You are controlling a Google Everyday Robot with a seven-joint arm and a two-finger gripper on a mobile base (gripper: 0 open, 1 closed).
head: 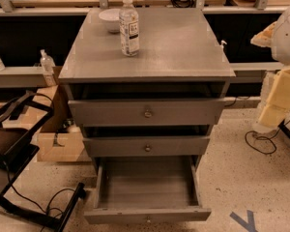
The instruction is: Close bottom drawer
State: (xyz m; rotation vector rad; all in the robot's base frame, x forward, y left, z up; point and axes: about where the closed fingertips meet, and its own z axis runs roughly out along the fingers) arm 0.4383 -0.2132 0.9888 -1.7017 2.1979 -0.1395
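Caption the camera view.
Bottom drawer of grey wooden cabinet stands pulled open; robot's gripper hangs apart at the right edge.

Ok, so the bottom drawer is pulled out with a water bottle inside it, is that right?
Not quite: the camera view shows the bottom drawer pulled out but empty; the water bottle stands upright on the cabinet top, beside a white bowl. The gripper sits at the right edge, away from the drawer.
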